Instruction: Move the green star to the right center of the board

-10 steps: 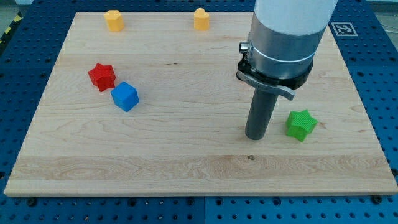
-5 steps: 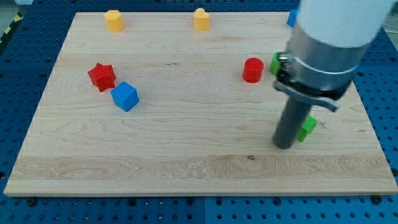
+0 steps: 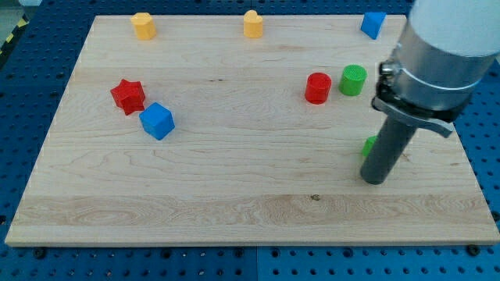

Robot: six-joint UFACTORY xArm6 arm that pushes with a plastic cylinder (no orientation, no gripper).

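The green star (image 3: 369, 145) lies at the view's right, a little below the board's middle height, and only a sliver of it shows to the left of my rod. My tip (image 3: 374, 180) rests on the wooden board (image 3: 234, 195) just below the star and appears to touch it. The rod and the arm hide most of the star.
A red cylinder (image 3: 318, 87) and a green cylinder (image 3: 353, 80) stand above and left of the rod. A blue block (image 3: 373, 24) is at the top right, two yellow blocks (image 3: 144, 25) (image 3: 252, 23) along the top edge. A red star (image 3: 128, 96) and a blue cube (image 3: 157, 121) are at the left.
My rod has moved to the view's right, reaching the green star and covering most of it. The star has shifted slightly. The red and green cylinders and the blue block came into view.
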